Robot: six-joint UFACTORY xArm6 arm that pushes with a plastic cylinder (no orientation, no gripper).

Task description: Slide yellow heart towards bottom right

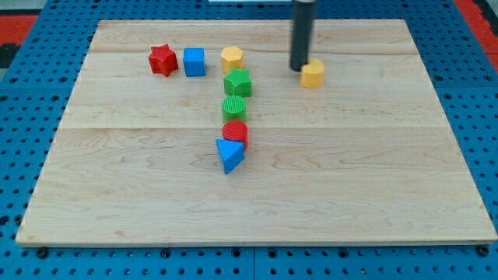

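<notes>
The yellow heart (313, 75) lies on the wooden board (350, 171) near the view's top, right of centre. My tip (299, 68) stands just left of the heart and slightly above it in the view, touching or almost touching its upper left edge. The dark rod rises straight up out of the frame.
A red star (163, 60), a blue cube (194, 61) and a yellow hexagon (232, 57) sit in a row at the top left. Below the hexagon, a green star (237, 82), a green cylinder (234, 108), a red cylinder (235, 132) and a blue triangle (229, 155) form a column.
</notes>
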